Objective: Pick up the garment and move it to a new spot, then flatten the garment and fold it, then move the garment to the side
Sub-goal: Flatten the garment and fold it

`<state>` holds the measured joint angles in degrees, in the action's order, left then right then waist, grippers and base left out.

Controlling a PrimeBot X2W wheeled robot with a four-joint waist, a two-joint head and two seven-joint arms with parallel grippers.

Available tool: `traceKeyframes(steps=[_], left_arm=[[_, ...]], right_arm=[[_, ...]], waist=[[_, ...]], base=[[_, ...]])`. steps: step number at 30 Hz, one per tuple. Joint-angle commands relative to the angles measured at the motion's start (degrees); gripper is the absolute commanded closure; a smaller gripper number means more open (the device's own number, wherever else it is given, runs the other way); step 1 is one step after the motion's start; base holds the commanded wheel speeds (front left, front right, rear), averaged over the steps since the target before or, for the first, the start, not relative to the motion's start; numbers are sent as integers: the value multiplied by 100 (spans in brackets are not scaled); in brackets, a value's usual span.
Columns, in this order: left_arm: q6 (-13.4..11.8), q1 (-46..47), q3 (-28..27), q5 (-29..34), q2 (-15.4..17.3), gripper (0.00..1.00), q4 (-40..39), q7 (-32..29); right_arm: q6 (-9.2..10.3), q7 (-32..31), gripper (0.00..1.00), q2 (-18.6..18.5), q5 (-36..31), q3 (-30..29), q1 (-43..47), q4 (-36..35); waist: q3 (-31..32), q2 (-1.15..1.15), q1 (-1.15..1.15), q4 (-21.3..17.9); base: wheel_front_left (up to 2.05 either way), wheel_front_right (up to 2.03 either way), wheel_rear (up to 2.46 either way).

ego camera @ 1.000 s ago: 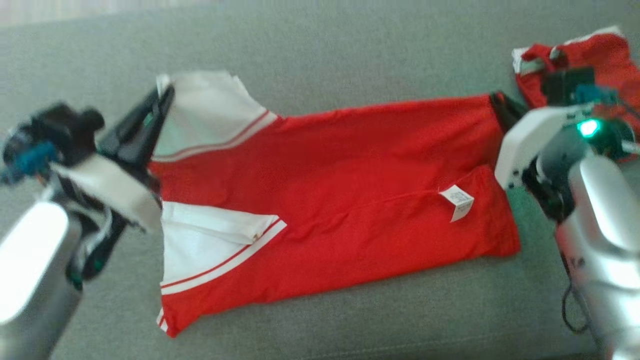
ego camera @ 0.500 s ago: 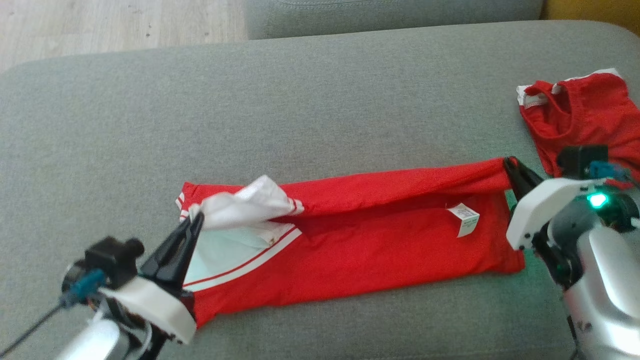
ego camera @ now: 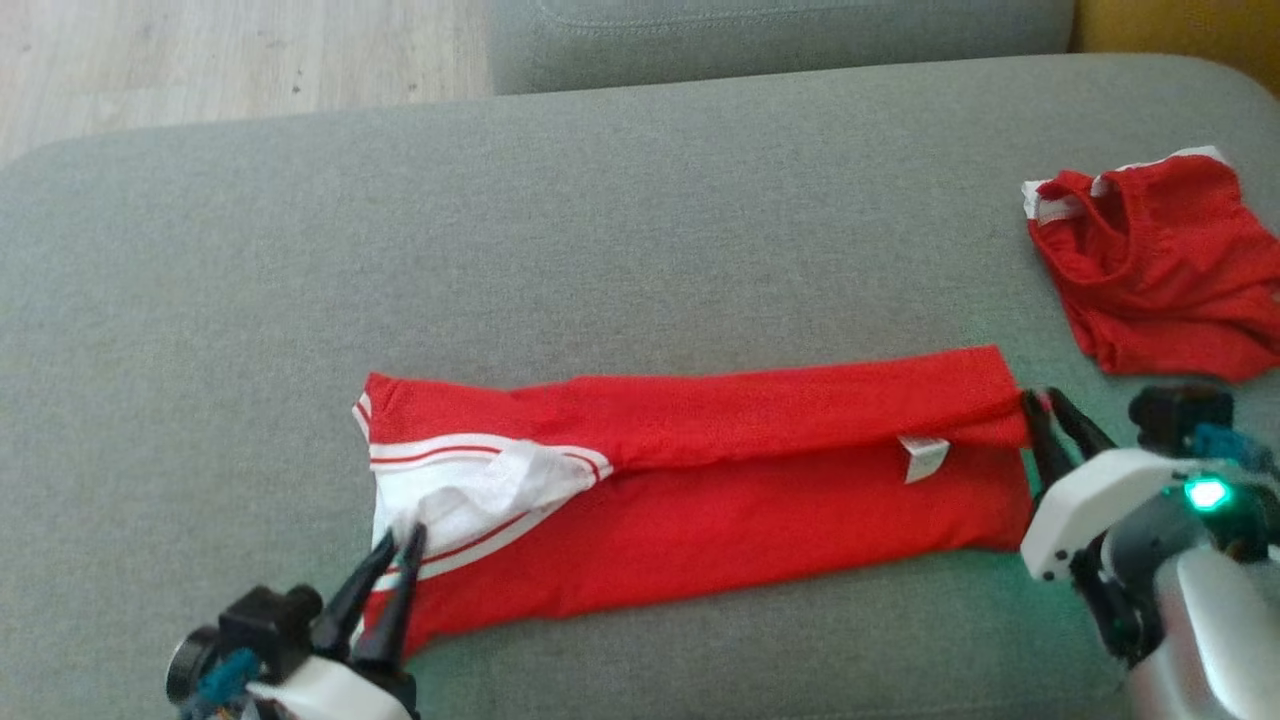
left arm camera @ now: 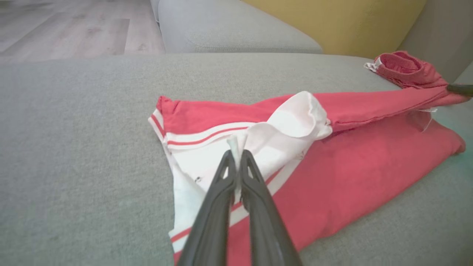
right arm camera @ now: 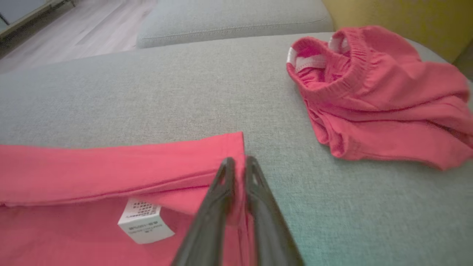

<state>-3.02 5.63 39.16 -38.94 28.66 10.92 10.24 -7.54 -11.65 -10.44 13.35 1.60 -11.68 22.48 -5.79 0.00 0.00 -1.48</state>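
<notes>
Left gripper [left arm camera: 237, 153] pinched; right gripper [right arm camera: 239, 160] perhaps closed.

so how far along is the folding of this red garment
Done: the garment lies flat on the sofa cushion, one long edge folded over. In hand: left claw pinches the white sleeve; right claw sits at the hem corner, grip unclear. Left: likely further folds, then moving it aside.

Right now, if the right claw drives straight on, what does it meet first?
The folded corner of the red garment, lying between the tips of the right claw; beyond it, bare grey cushion. The red shorts sit right of that line. Depth unclear.
</notes>
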Motion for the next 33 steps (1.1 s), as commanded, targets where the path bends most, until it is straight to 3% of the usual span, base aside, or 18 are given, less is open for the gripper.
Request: traceKeyframes(steps=[1,9,16,25,33], left_arm=[[-52,121,-183,71,35,0,5,167],[-400,52,-662,185,-282,0,31,452],[-821,-202,-1342,453,-480,0,-310,473],[-943,-547,-1693,701,-711,0,-556,474],[-881,-580,-1811,837,-785,0,-571,475]], right_arm=[[5,153,0,96,-53,-18,29,-220],[5,435,0,431,-201,-781,425,-422],[5,227,0,591,-299,-974,389,-483],[5,3,0,618,-579,-1143,104,263],[5,73,0,620,-768,-1294,-183,1191]], waist=[[55,0,0,-16],[256,0,0,101],[380,0,0,253],[320,0,0,589],[245,0,0,803]], base=[[0,0,0],[0,0,0],[0,0,0],[0,0,0],[0,0,0]])
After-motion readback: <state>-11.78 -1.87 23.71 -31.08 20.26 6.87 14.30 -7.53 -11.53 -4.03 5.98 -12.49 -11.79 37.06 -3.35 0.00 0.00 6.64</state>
